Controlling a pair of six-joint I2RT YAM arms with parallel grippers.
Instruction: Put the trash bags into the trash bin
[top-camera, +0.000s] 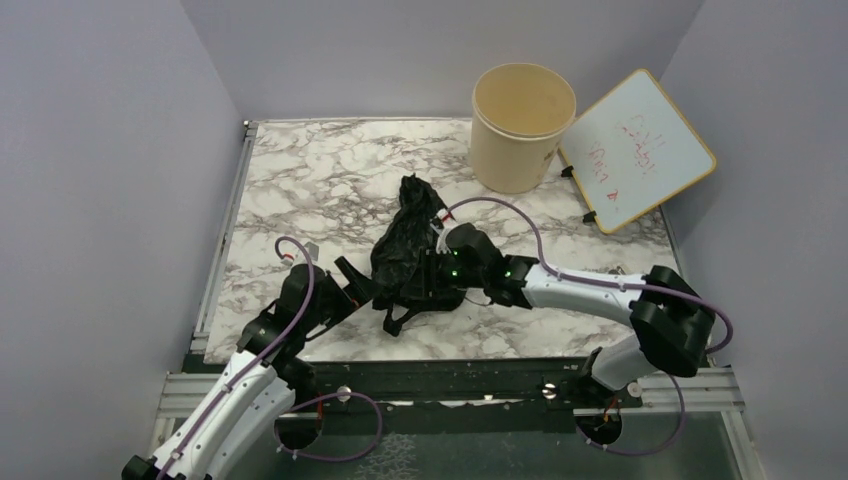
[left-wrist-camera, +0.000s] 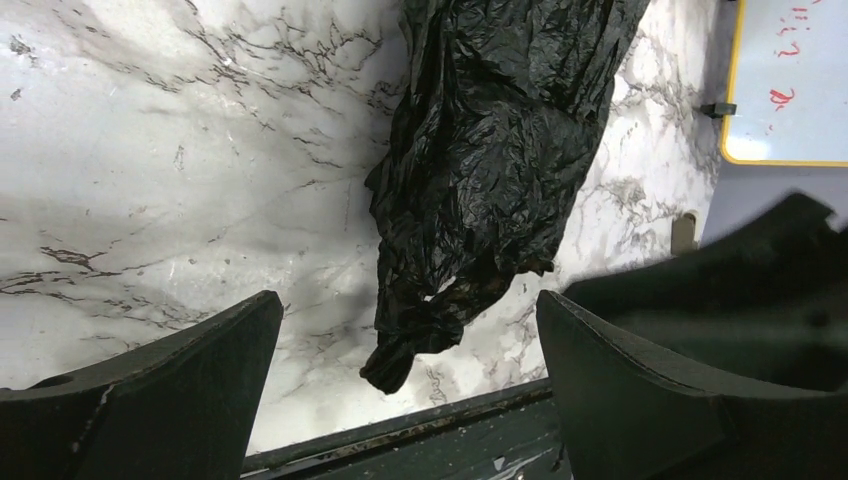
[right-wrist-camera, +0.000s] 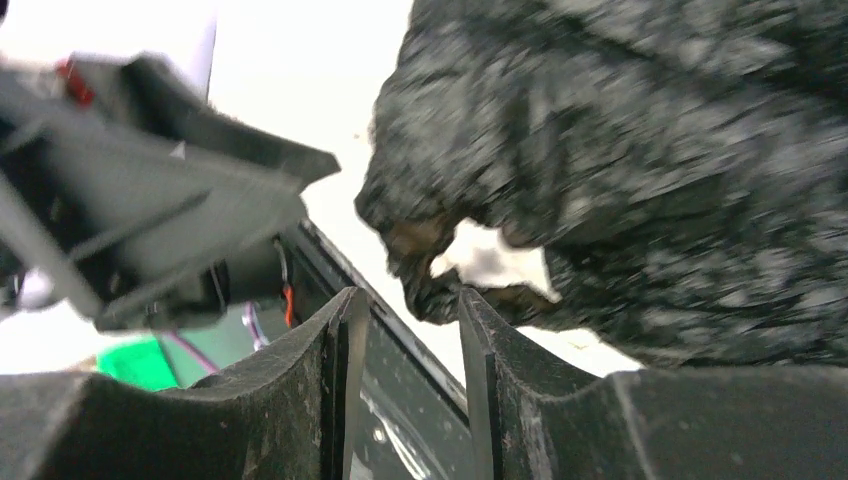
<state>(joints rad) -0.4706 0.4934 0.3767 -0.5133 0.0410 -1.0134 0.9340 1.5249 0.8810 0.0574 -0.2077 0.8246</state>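
The black trash bag (top-camera: 405, 245) lies crumpled in the middle of the marble table, near its front edge. The beige trash bin (top-camera: 522, 125) stands upright and empty at the back right. My left gripper (top-camera: 350, 285) is wide open just left of the bag's near end. In the left wrist view the bag (left-wrist-camera: 490, 170) reaches down between the spread fingers of the left gripper (left-wrist-camera: 410, 340) without touching them. My right gripper (top-camera: 425, 280) is at the bag's near right side. In the right wrist view its jaws (right-wrist-camera: 405, 310) stand a narrow gap apart, with a fold of the bag (right-wrist-camera: 620, 180) at their tips.
A white board with a yellow frame (top-camera: 637, 150) leans at the back right beside the bin and also shows in the left wrist view (left-wrist-camera: 790, 80). The table's dark front rail (left-wrist-camera: 440, 430) runs just below the bag. The left gripper's body (right-wrist-camera: 170, 190) sits close to the right gripper.
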